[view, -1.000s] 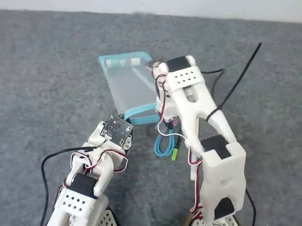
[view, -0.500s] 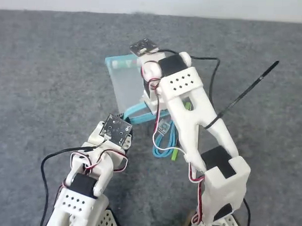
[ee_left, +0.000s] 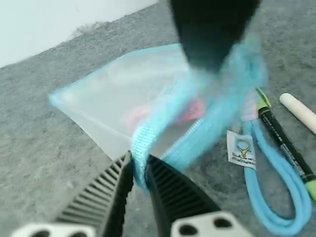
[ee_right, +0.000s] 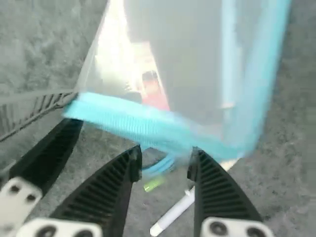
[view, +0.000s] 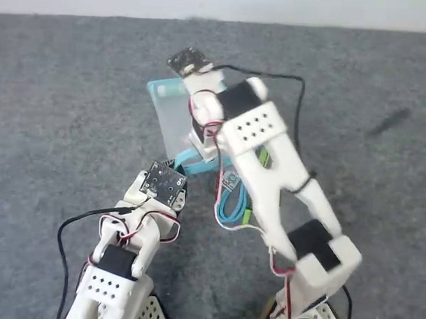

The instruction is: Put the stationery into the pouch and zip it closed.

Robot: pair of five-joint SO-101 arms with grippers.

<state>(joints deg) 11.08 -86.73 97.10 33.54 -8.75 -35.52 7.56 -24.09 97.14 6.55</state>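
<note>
Right hand (ee_right: 164,157) farther over pouch (view: 174,123) edge

Soft, even light falls from overhead on the grey tabletop (view: 61,91), bright and without glare. Around the pouch (view: 174,123) the arms cast only faint, diffuse shadows. Well apart from the pouch, a thin cable (view: 389,122) is smeared. In the left wrist view the pouch's blue edge blurs, while the left hand (ee_left: 140,173) pinching it is crisp. In the right wrist view the pouch is streaked, with light glowing through its clear wall.
</note>
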